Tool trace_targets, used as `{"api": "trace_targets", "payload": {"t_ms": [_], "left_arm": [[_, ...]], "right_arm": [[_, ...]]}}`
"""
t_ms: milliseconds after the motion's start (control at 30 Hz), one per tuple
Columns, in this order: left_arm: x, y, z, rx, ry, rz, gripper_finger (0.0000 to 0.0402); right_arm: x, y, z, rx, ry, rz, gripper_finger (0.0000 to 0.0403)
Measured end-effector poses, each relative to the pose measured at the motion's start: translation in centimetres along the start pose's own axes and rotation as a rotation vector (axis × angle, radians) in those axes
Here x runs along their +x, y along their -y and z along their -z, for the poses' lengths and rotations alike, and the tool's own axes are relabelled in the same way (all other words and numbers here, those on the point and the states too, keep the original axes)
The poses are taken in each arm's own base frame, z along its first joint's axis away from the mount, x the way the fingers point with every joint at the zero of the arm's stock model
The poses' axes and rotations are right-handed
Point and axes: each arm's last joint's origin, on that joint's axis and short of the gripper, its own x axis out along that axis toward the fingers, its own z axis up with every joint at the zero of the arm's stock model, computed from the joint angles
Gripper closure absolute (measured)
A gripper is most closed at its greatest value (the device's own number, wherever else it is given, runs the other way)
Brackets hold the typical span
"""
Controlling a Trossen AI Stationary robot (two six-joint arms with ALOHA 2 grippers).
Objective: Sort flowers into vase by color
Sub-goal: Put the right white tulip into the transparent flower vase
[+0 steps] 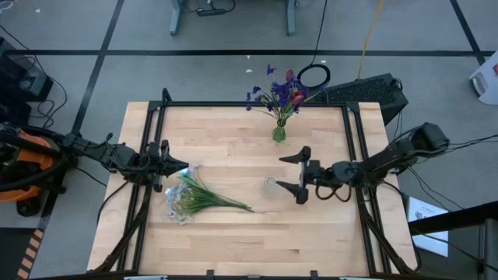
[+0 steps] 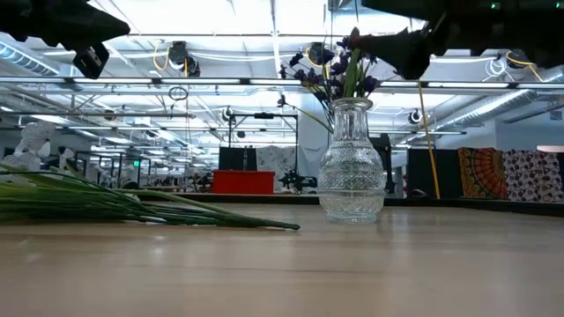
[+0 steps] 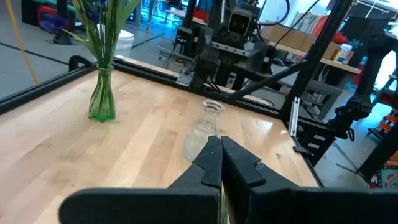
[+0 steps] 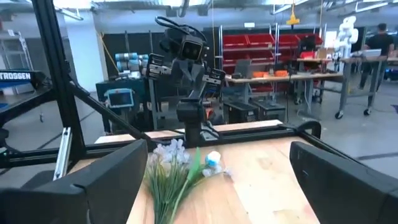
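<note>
White and pale flowers (image 1: 193, 197) lie flat on the table at the left, blossoms toward the left edge, green stems (image 2: 150, 210) pointing right. Purple-blue sprays and a dark red bud (image 1: 282, 92) stand in a green vase (image 1: 278, 133) at the far middle. A clear glass vase (image 1: 270, 185) stands upright right of centre, with nothing showing in it. My left gripper (image 1: 177, 167) is shut and held above the table beside the white blossoms. My right gripper (image 1: 298, 175) is open just right of the clear vase and raised off the table, with nothing between its fingers.
A black frame (image 1: 257, 104) runs along the table's far, left and right sides. Bare wood lies along the near edge and between the two vases. In the right wrist view the white flowers (image 4: 177, 171) lie straight ahead, with the left arm (image 4: 186, 68) behind them.
</note>
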Motion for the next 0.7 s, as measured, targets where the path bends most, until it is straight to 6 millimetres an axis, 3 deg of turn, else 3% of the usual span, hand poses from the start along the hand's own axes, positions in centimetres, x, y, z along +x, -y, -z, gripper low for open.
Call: {"api": "trace_targets", "payload": {"t_ms": [367,700], "left_arm": [[0.0,-0.2,0.6,0.030,-0.063,-0.016,0.0399],[-0.1,-0.5,1.4,0.051,-0.137,-0.038,0.0399]], "right_arm": [[-1.6,0.6,-3.9,0.370,0.161,-0.030,0.0018],[-1.7,0.9,-4.4,0.484,0.218,0.015,0.0018]]}}
